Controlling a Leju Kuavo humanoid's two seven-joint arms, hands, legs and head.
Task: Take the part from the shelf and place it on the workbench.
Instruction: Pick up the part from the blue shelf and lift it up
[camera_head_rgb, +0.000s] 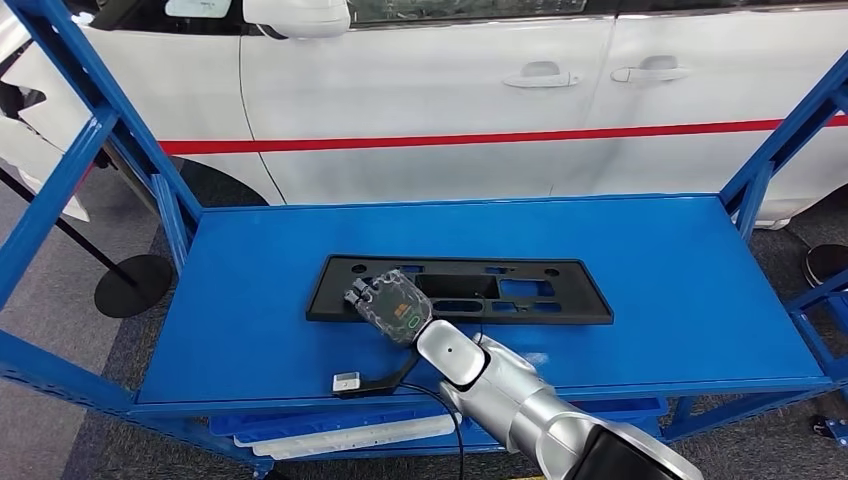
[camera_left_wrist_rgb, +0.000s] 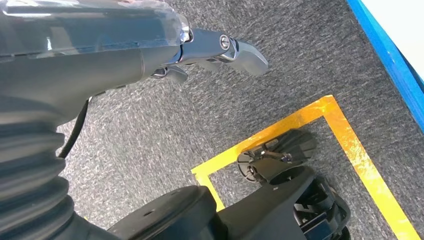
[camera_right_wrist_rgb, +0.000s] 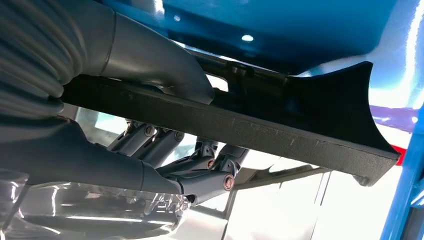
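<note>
The right robot hand (camera_head_rgb: 392, 308) grips the near long edge of a flat black plastic frame-shaped part with rectangular cut-outs (camera_head_rgb: 520, 290), which lies lengthwise across the middle of the blue metal shelf (camera_head_rgb: 650, 300). In the right wrist view the thick grey thumb (camera_right_wrist_rgb: 165, 70) lies on one face of the part's edge (camera_right_wrist_rgb: 300, 135) and the darker fingers (camera_right_wrist_rgb: 210, 172) curl in under the other, so the part sits clamped between them. The hold is well off towards one end, leaving most of the long panel reaching away beyond the hand.

Likely risk: with the grip so far from the middle, the free end may droop or swing once lifted and knock a blue upright of the shelf (camera_head_rgb: 760, 170); the thin edge could also slip from the fingers if the lift is abrupt.

The left robot hand (camera_left_wrist_rgb: 215, 50) hangs over grey carpet marked with yellow tape (camera_left_wrist_rgb: 350, 140), holding nothing, fingers loosely extended. A white car with a red stripe (camera_head_rgb: 450, 100) stands behind the shelf.
</note>
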